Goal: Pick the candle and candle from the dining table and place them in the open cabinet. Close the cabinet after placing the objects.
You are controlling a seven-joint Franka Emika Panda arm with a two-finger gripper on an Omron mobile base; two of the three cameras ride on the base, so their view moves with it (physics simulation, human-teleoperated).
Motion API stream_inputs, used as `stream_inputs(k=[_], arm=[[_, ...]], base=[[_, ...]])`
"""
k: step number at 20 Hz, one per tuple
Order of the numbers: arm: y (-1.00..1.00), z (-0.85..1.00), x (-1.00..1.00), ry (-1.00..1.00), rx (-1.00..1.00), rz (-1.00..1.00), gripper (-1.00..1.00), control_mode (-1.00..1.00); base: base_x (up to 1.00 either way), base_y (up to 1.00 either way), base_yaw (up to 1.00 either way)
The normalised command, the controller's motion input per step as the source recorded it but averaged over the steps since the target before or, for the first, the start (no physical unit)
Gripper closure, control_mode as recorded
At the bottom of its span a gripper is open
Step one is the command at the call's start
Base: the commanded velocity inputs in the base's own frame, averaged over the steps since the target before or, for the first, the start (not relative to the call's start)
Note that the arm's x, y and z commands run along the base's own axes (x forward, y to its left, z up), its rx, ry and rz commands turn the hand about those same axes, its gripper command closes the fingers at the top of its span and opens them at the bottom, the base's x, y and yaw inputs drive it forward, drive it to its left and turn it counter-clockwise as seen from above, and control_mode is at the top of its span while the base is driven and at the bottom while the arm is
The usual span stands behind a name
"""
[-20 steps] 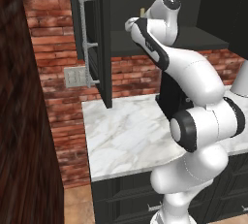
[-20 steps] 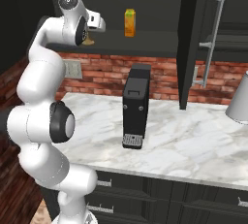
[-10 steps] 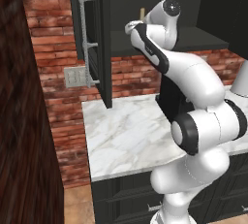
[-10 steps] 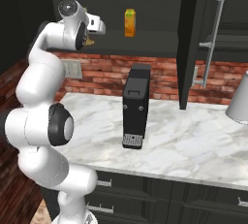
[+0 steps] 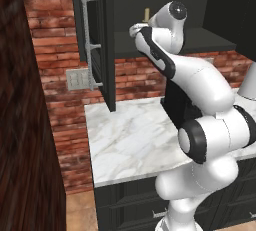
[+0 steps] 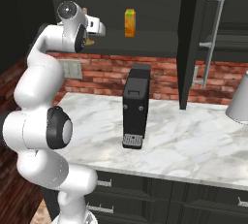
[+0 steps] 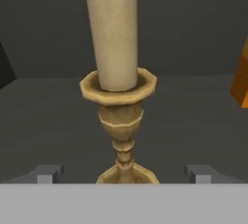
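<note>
The candle [image 7: 116, 34] runs off the hand view's top edge; the orange carton [image 7: 241, 75] is cut by its right edge.

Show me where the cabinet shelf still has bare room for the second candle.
Free: the dark shelf from the amber carton across to the open door. A narrower gap lies between the carton and the brass-gold candle. Crowded: around that candle, where the open gripper straddles its base.
</note>
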Motion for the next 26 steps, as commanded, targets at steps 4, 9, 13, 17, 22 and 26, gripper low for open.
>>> stream_inputs(k=[4,9,13,17,22,26], arm=[[-0.05,0.03,-0.33,0.00,0.00,0.00,-1.00,-1.00],[-0.06,0.03,-0.45,0.00,0.00,0.00,-1.00,-1.00],[-0.10,0.01,-0.60,0.00,0.00,0.00,-1.00,-1.00],[-0.10,0.03,-0.69,0.00,0.00,0.00,-1.00,-1.00],[-0.02,0.02,-0.72,0.04,0.00,0.00,-1.00,-1.00],[0.00,0.00,-0.65,0.11,0.00,0.00,-1.00,-1.00]], base=[[0.00,0.00,0.00],[0.00,0.00,0.00],[0.00,0.00,0.00],[0.00,0.00,0.00],[0.00,0.00,0.00],[0.00,0.00,0.00]])
